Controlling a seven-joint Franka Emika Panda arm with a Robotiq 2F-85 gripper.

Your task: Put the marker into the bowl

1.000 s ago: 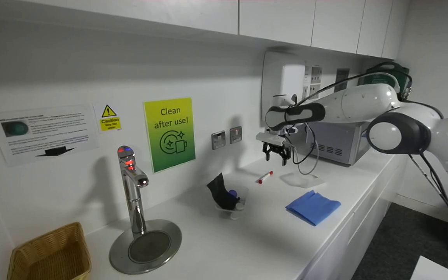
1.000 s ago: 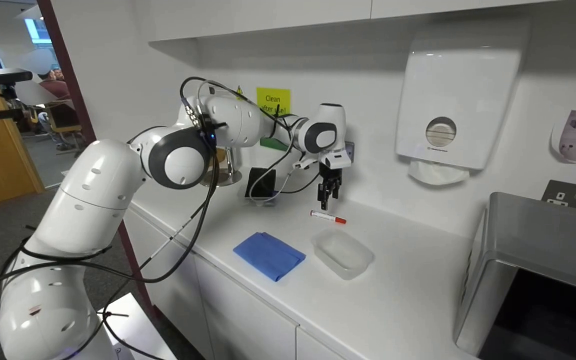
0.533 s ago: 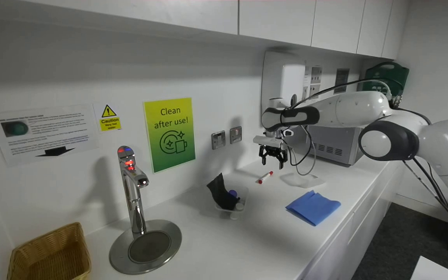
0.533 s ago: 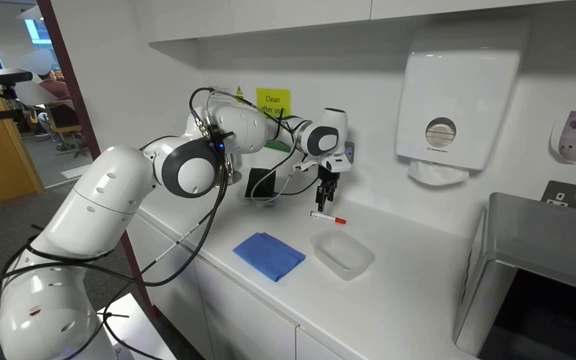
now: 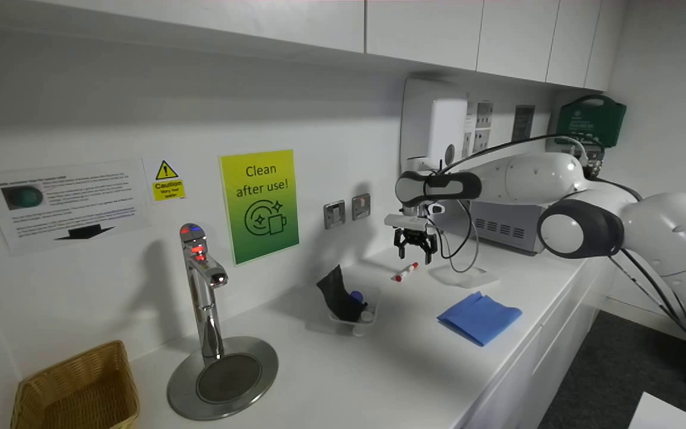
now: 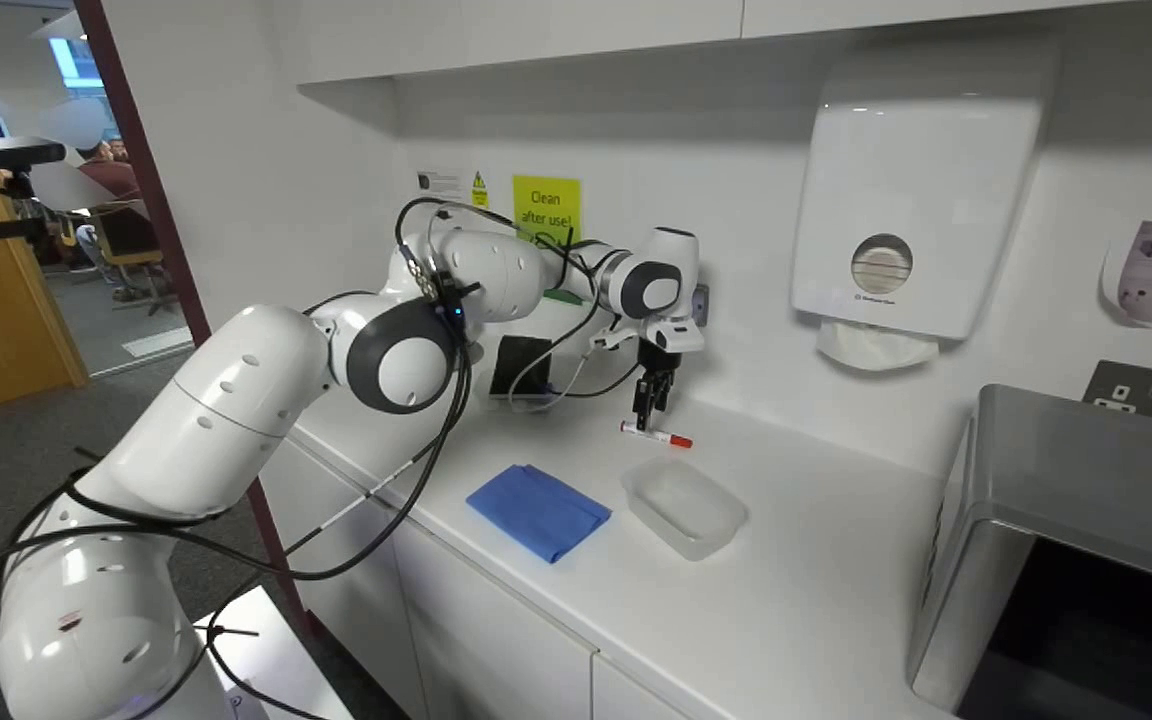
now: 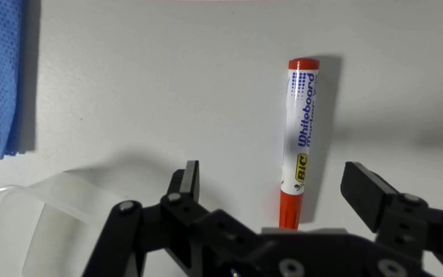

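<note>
The marker (image 7: pixel 298 127) has a white body and red ends and lies flat on the counter. It also shows in both exterior views (image 5: pixel 407 271) (image 6: pixel 672 438). My gripper (image 7: pixel 272 173) is open and empty, pointing down above the marker. In the wrist view, the marker's capped half lies between the two spread fingers, apart from both; the cap's end reaches the gripper body's edge. The gripper also shows low over the marker in both exterior views (image 5: pixel 415 258) (image 6: pixel 649 414). The bowl, a clear rectangular plastic tub (image 6: pixel 686 512), stands beside the marker and partly shows in the wrist view (image 7: pixel 52 231).
A folded blue cloth (image 6: pixel 539 512) lies near the counter's front edge. A clear tub holding a black item (image 5: pixel 343 301) stands by the wall. A tap (image 5: pixel 203 298), a wicker basket (image 5: pixel 75 387) and a microwave (image 6: pixel 1056 520) are farther off. The wall is close behind the gripper.
The arm has lowered and the gripper has come down toward the marker, staying open. The marker, bowl and cloth have not moved.
</note>
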